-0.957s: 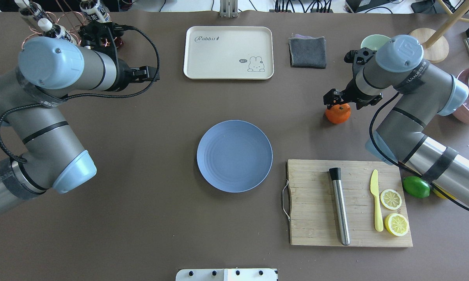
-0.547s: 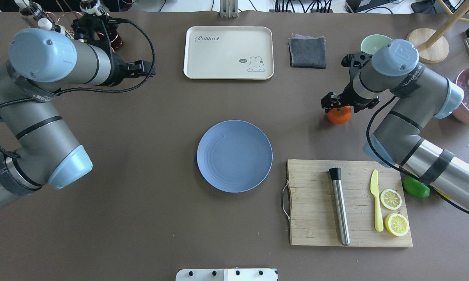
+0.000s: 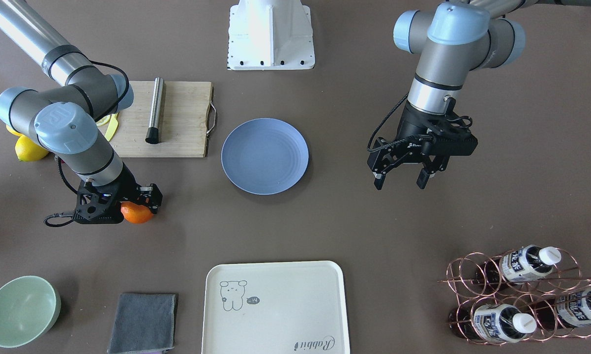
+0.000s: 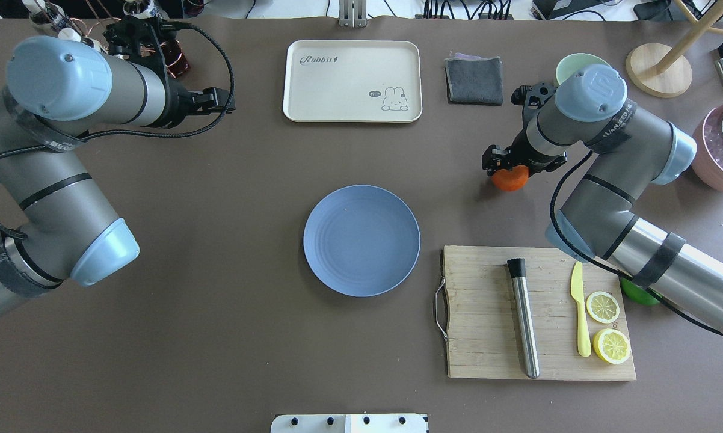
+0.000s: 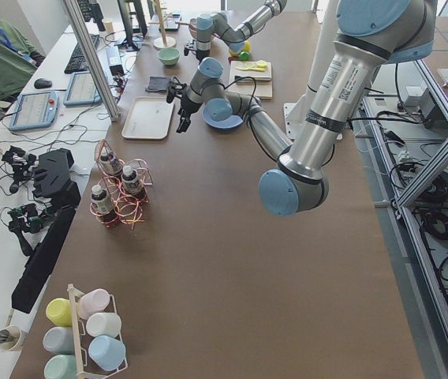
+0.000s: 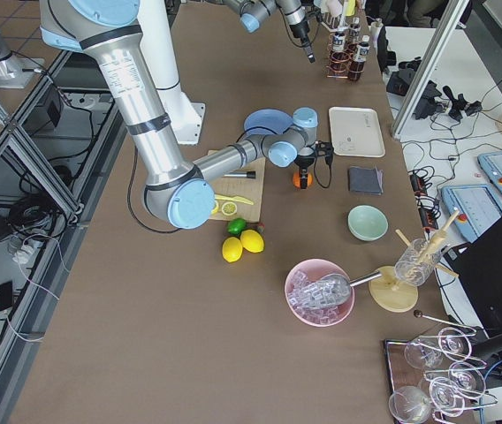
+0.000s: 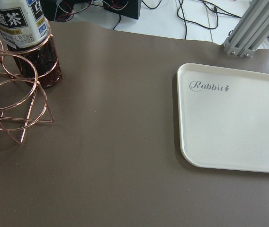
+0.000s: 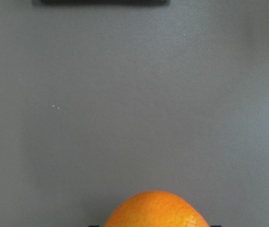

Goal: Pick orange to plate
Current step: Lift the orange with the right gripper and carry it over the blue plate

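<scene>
The orange (image 4: pixel 510 179) sits between the fingers of my right gripper (image 4: pixel 508 169), which is shut on it, right of the plate and beyond the cutting board. The front-facing view shows the same grip, the orange (image 3: pixel 136 212) in the right gripper (image 3: pixel 139 205) low over the table. The right wrist view has the orange (image 8: pixel 156 209) at its bottom edge over bare table. The periwinkle-blue plate (image 4: pixel 361 240) lies with nothing on it at the table's middle. My left gripper (image 3: pixel 399 183) hangs open over bare table, holding nothing, near the bottle rack.
A wooden cutting board (image 4: pixel 488 313) carries a steel rod, a yellow knife and two lemon halves. A lime (image 4: pixel 637 294) peeks from under the right arm. At the back stand a cream tray (image 4: pixel 352 81), a grey cloth (image 4: pixel 474 79) and a pale-green bowl (image 4: pixel 572 62). Bottle rack (image 3: pixel 517 290) at far left.
My right gripper has carried the orange a short way left, toward the plate. The left arm has drawn back and left, away from the tray.
</scene>
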`<action>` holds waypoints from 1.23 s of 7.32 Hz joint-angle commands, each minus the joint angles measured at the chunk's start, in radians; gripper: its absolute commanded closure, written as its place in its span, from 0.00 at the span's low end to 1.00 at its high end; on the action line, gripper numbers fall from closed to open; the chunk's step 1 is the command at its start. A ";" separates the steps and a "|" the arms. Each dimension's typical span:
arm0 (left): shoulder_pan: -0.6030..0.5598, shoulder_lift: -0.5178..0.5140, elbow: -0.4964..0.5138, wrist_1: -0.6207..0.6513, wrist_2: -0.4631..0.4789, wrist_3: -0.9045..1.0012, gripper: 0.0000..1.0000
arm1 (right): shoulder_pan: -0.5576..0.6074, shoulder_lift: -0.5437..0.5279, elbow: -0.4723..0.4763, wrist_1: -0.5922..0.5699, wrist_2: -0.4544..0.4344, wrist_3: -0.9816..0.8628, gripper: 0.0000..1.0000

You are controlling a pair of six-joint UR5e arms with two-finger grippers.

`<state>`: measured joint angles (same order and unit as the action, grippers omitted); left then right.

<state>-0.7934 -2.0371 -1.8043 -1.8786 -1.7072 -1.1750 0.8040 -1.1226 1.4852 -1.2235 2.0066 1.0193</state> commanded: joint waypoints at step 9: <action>-0.276 0.161 0.000 0.147 -0.293 0.400 0.02 | -0.278 0.242 0.083 -0.022 -0.158 0.266 1.00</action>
<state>-1.0386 -1.9045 -1.8032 -1.7568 -1.9634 -0.8425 0.5770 -0.8901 1.5671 -1.2539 1.8784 1.2570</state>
